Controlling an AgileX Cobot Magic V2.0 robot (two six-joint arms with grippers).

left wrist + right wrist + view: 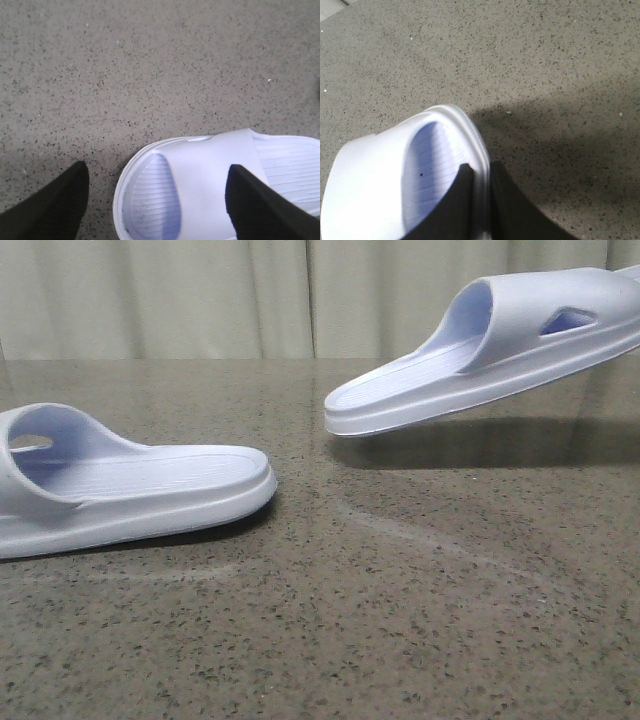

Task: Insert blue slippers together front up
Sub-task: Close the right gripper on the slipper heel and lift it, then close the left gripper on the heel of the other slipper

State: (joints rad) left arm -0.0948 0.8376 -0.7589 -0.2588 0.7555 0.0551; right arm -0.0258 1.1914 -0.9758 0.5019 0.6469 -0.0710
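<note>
Blue slippers (130,485) over speckled stone table (400,620), curtain (250,295) behind.

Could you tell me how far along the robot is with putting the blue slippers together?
Early. Done: the right gripper is clamped on the rim of the right slipper, which hangs tilted above the table with its shadow beneath. In hand: the left gripper is open, straddling the left slipper, which lies flat on the table. Left: grasping that slipper and inserting the pair together; they are clearly apart.

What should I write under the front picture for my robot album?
One blue slipper rests on the speckled table while the other slipper floats tilted above it.
</note>
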